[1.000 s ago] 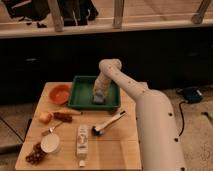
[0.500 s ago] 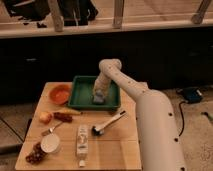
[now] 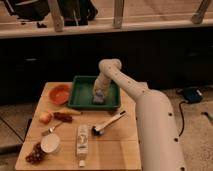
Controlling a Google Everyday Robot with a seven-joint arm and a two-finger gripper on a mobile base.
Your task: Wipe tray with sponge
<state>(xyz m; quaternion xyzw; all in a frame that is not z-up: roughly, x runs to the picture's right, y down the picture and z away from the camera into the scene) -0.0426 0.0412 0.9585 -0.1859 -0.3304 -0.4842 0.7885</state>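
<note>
The green tray (image 3: 81,95) sits at the back middle of the wooden table (image 3: 115,145). The pale blue and whitish sponge (image 3: 99,98) lies inside the tray at its right front part. My white arm comes from the lower right, bends over the tray and points down. My gripper (image 3: 98,93) is right on top of the sponge, which shows just below it against the tray floor.
A round orange bowl (image 3: 60,93) stands left of the tray. An apple (image 3: 45,117), a long-handled dish brush (image 3: 108,123), a white bottle (image 3: 82,142), a white cup (image 3: 51,143) and grapes (image 3: 34,154) lie on the front part. A dark counter wall runs behind.
</note>
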